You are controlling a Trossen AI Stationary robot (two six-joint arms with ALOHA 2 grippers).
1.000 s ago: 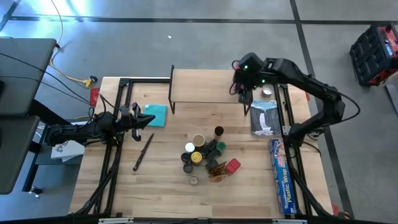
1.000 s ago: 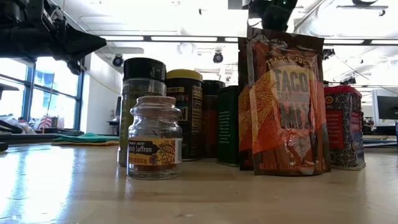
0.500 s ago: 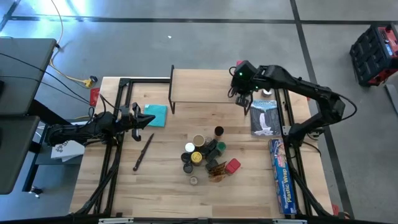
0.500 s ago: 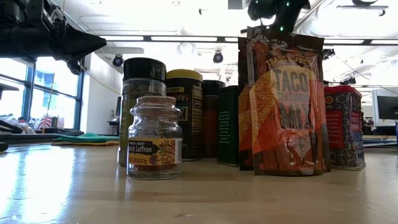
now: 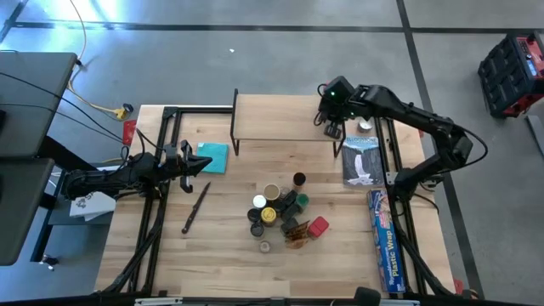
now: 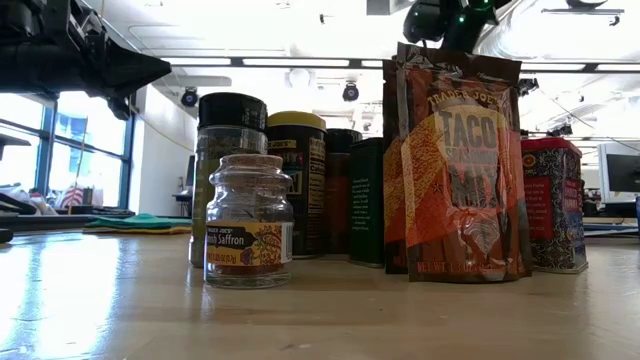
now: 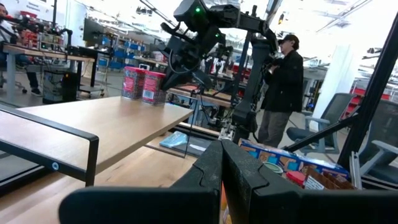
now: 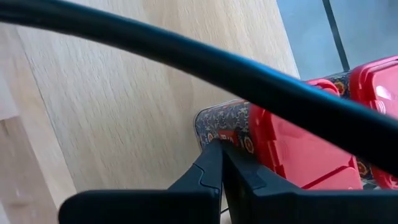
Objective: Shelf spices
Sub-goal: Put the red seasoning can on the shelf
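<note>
Red boxes (image 8: 292, 134) are sitting on the shelf (image 5: 280, 119); my right hand (image 5: 331, 127) has just closed empty, and I am nudging one of the boxes with it.

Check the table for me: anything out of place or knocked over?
A dark knife-like tool lies loose on the table, left of the spice cluster. It isn't a spice. Nothing looks spilled or toppled.

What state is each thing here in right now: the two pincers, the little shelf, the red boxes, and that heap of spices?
Right pincer: shut, empty, above the shelf's right end.
Left pincer: shut, empty, beside the teal cloth.
Shelf: upright, two red boxes on it.
Red boxes: upright, side by side.
Spice heap: on the table, not shelved.
Taco packet: standing upright.
Saffron jar: upright, lidded.
</note>
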